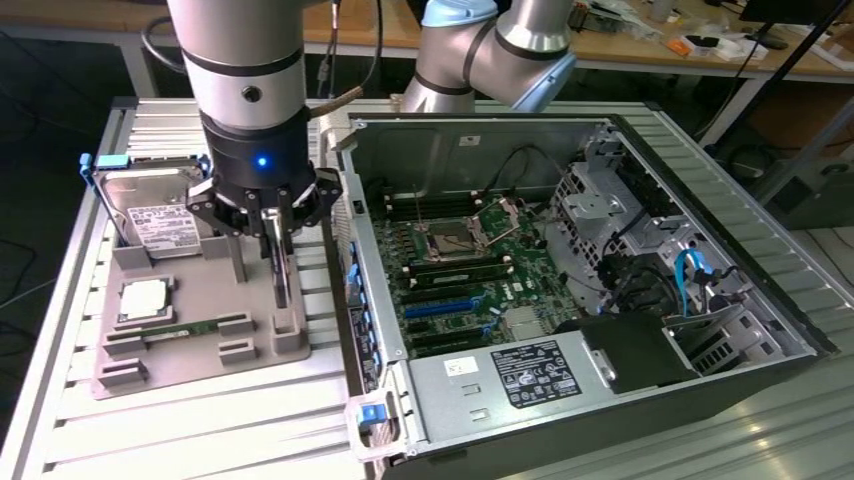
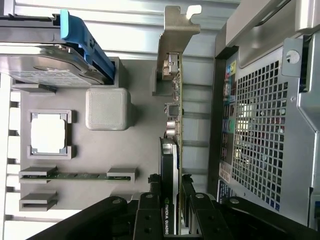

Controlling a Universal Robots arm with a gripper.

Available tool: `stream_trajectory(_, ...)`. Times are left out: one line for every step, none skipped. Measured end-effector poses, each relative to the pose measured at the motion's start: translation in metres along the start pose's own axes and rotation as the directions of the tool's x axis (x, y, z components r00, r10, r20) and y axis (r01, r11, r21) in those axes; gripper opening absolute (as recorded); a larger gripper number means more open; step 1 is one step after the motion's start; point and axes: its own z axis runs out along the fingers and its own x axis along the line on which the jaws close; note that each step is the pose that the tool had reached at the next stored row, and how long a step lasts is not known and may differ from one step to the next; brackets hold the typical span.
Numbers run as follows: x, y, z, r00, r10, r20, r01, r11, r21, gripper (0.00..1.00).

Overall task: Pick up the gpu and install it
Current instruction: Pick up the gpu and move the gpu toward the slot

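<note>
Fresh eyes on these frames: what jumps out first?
First, the open computer case on the exterior view's right, with its motherboard exposed. Next, the gripper shut on the gpu, which stands on edge at the gray parts tray beside the case. A hard drive with a blue bracket sits at the tray's far end.

The arm [image 1: 240, 60] comes down almost vertically on the exterior view's left, with its elbow joint [image 1: 514, 45] folded behind it near the top. The wrist [image 1: 260, 150] points straight down and shows a lit blue light on its front. Below it the jaws are closed part-way on the upper edge of the gpu [image 1: 278, 262]. The black fingers [image 2: 148, 212] press its two flat sides, and the card hangs upright.
</note>
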Motion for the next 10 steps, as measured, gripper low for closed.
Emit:
stream_trajectory(0.0, 0.0002, -0.0016, 1.0, 0.0, 0.0, 0.0, 1.0, 0.0001, 0.27)
stream_trajectory(0.0, 0.0003, -0.0033, 1.0, 0.0, 0.0, 0.0, 1.0, 0.0002, 0.27)
stream_trajectory(0.0, 0.0005, -0.0056, 1.0, 0.0, 0.0, 0.0, 1.0, 0.0005, 0.27)
stream_trajectory(0.0, 0.0006, -0.0074, 1.0, 0.0, -0.0001, 0.0, 1.0, 0.0007, 0.27)
stream_trajectory(0.0, 0.0008, -0.0097, 1.0, 0.0, -0.0001, 0.0, 1.0, 0.0009, 0.27)
stream_trajectory(0.0, 0.0009, -0.0111, 1.0, 0.0, 0.0, 0.0, 1.0, 0.001, 0.27)
stream_trajectory(0.0, 0.0011, -0.0129, 1.0, 0.0, 0.0, 0.0, 1.0, 0.0011, 0.27)
stream_trajectory(0.0, 0.0012, -0.0146, 1.0, 0.0, -0.0001, 0.0, 1.0, 0.0012, 0.27)
stream_trajectory(0.0, 0.0014, -0.0164, 1.0, 0.0, -0.0002, 0.0, 1.0, 0.0013, 0.27)
stream_trajectory(-0.001, 0.0015, -0.0181, 1.0, 0.0, -0.0001, 0.0, 1.0, 0.0014, 0.27)
